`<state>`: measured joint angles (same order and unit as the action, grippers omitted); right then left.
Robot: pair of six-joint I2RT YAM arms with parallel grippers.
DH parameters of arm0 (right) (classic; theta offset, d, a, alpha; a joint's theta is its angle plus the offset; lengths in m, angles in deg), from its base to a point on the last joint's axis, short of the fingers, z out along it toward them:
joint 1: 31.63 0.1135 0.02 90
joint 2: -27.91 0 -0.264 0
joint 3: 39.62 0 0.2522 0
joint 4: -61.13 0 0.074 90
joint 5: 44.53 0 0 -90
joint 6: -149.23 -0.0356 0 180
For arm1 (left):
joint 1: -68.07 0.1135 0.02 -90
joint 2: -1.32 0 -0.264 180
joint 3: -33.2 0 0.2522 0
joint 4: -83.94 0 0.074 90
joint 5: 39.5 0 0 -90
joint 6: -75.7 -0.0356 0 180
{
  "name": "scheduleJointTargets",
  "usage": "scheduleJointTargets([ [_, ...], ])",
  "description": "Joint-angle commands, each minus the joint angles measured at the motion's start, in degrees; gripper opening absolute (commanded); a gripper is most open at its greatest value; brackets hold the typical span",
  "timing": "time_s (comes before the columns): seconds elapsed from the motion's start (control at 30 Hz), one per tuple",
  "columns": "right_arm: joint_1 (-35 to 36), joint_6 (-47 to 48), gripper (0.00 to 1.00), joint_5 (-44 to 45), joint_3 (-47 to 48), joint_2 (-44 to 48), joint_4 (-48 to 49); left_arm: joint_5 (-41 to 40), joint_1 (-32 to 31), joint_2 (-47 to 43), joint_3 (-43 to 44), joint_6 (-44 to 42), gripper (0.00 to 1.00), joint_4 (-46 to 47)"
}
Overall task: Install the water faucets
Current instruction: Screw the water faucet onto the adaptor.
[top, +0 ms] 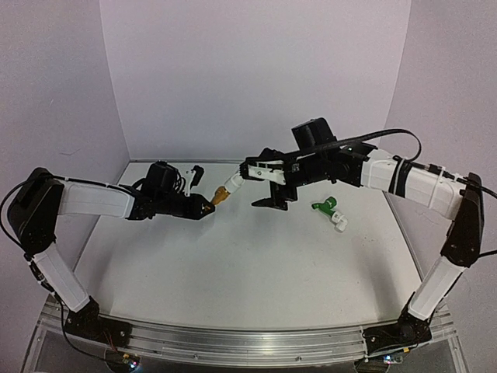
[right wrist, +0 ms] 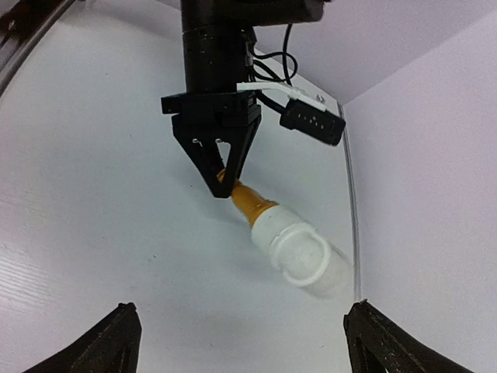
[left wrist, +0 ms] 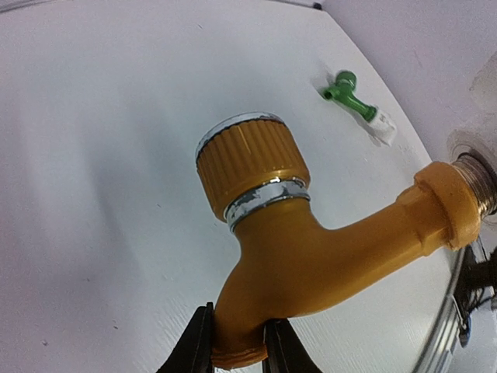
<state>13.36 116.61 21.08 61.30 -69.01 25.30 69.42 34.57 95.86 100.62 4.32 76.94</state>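
– nearest to us, in the left wrist view, the left gripper (left wrist: 239,346) pinches the spout end of the orange-yellow faucet (left wrist: 295,256) between its two black fingers (left wrist: 196,342). we read those jaws as clamped tight on it.
– agreed. and the other end of it?
– its brass-coloured thread (left wrist: 477,183) runs into a white fitting (left wrist: 475,128), blurred at the right edge. from the right wrist view we look at that fitting end-on.
– how do we see the arms standing?
– the left arm (top: 93,200) climbs from its base, folds at an elbow far to the left, and its forearm reaches level toward the middle. the right arm (top: 419,183) mirrors it, with the elbow far right and the forearm reaching left.
– and the right gripper (right wrist: 241,311)?
– wide apart, holding nothing. its two fingertips sit at the bottom corners of its own view. the fitting lies between them but farther out, touching neither.
– the surface and room?
– we see a white table (top: 233,272), pale lilac walls (top: 256,78) on three sides, and a metal rail (top: 248,338) along the near edge where the bases are bolted.
– our count?
– two arms, two faucets, two fittings. the green faucet (top: 326,207) lies on the table to the right of the grippers, well apart from them, with the second white fitting (top: 339,223) on its end.
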Motion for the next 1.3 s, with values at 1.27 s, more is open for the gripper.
scheduleJointTargets([
  [1.27, 0.6, 31.0, 0.61, -8.4, 15.5, -13.0, -12.2, 16.7, -1.9, -0.1, 9.7, -10.5, 0.0, -14.6],
])
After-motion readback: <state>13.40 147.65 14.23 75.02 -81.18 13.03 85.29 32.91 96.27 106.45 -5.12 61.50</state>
